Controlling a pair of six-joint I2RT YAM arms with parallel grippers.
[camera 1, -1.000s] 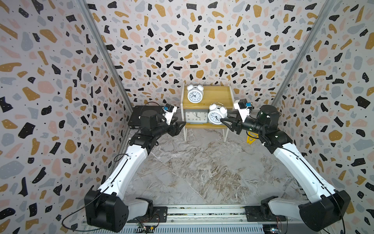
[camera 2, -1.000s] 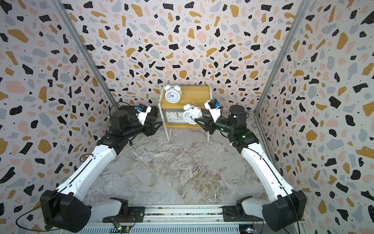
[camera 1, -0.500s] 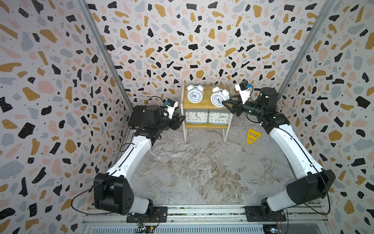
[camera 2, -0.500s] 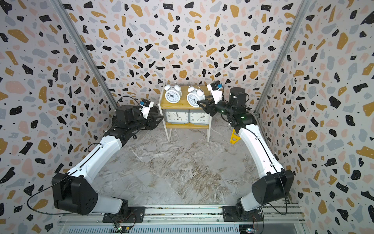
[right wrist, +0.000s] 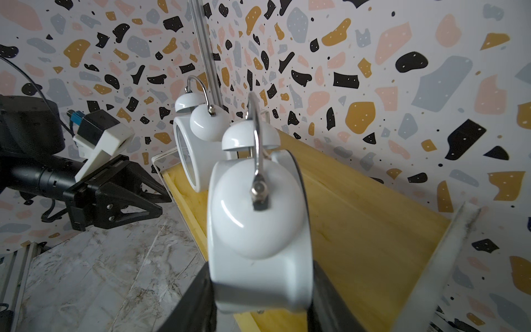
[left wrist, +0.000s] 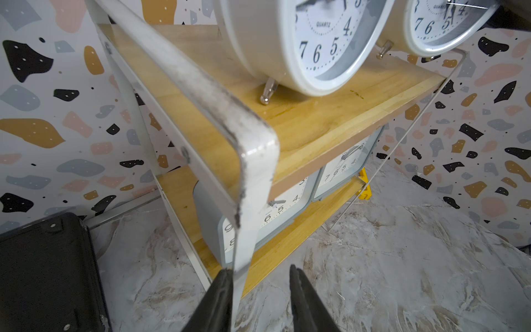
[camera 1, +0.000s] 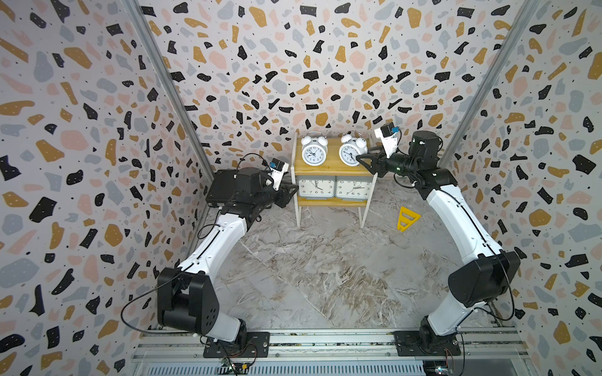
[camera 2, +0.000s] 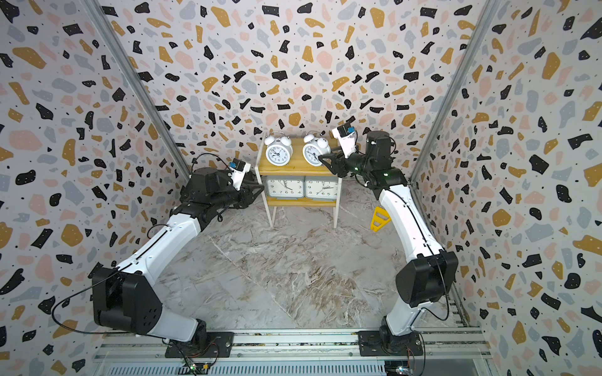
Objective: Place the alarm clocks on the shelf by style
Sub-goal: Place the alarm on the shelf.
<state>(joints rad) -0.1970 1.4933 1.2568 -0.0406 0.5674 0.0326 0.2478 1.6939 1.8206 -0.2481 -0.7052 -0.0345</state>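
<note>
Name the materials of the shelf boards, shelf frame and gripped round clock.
Shelf boards: apparently wood, pale yellow, visible grain. Shelf frame: likely metal, glossy white paint scuffed at the bend. Gripped round clock: white shell, sharp highlights; painted metal or plastic.

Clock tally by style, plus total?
Round bell clocks: 2
Grey square clocks: 2
Total: 4

Overhead pair; wrists close (shelf (camera 1: 329,169) shared)
</note>
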